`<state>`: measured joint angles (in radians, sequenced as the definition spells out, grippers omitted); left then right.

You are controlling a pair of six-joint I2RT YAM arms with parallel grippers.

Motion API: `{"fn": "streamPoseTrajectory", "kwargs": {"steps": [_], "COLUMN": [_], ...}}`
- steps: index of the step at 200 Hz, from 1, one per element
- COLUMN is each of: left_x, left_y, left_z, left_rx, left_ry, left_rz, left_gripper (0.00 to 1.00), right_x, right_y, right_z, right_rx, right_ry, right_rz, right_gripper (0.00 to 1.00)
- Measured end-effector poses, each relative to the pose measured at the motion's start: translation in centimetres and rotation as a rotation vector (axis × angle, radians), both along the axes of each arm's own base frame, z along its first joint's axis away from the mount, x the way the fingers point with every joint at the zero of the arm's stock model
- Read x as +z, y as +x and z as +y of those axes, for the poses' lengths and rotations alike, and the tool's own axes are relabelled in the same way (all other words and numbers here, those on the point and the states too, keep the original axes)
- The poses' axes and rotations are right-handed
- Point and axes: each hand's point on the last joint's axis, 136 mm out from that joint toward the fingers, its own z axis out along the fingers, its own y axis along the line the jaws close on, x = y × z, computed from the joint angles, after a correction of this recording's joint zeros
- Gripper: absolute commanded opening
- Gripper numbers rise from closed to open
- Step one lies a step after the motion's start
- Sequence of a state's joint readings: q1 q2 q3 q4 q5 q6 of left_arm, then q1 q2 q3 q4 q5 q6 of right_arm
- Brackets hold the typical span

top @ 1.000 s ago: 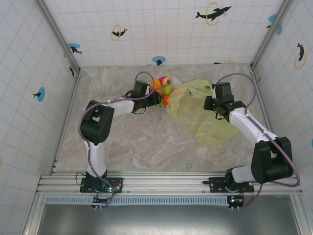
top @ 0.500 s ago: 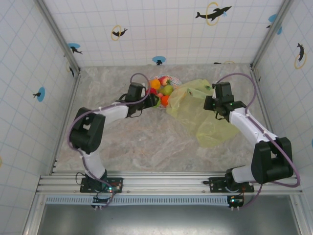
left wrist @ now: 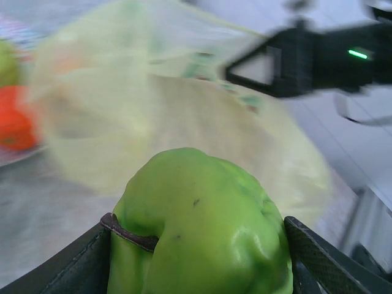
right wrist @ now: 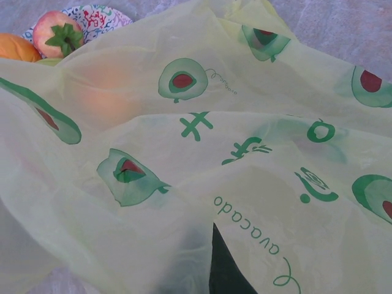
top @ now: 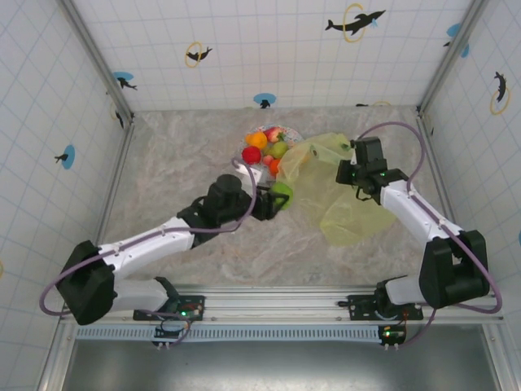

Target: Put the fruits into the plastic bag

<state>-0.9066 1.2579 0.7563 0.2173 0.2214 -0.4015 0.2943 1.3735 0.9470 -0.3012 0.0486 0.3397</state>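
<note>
My left pincer [top: 274, 201] grips a green fruit [left wrist: 196, 208], fingers [left wrist: 67, 269] pressed to both its sides. It sits mid-worktop, just beside the bag's [top: 346, 204] left edge. My right pincer [top: 352, 173] touches the bag's far end, right of centre; it is shut. Other fruits [top: 262, 147] sit on the plate [right wrist: 101, 13] by the far edge.
</note>
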Motion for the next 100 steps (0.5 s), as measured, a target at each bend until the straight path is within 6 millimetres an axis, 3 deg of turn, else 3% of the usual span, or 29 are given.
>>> {"fn": "streamPoseTrajectory", "kwargs": {"steps": [13, 26, 41, 78, 100], "left_x": [0.0, -0.2, -1.4, -5.7, -7.6], "left_y": [-1.4, -1.4, -0.2, 2.6, 4.0], "left_z": [-1.7, -3.2, -4.6, -5.9, -7.0], "left_rx": [-0.069, -0.094, -0.082, -0.002, 0.022], "left_ry": [0.011, 0.022, 0.049, 0.138, 0.177], "left_rz": [-0.026, -0.032, -0.029, -0.009, -0.01], "left_gripper": [0.58, 0.57, 0.56, 0.57, 0.57], "right_x": [-0.2, -0.4, -0.8, -1.7, -1.1], "right_y": [-0.3, -0.6, -1.2, -2.7, -3.6], "right_z": [0.2, 0.5, 0.8, 0.8, 1.3], "right_rx": [0.003, 0.01, 0.019, 0.034, 0.046], "right_ry": [0.001, 0.0, -0.001, 0.0, 0.052], "right_rz": [0.011, 0.027, 0.05, 0.123, 0.142], "right_gripper": [0.0, 0.0, 0.0, 0.0, 0.0]}}
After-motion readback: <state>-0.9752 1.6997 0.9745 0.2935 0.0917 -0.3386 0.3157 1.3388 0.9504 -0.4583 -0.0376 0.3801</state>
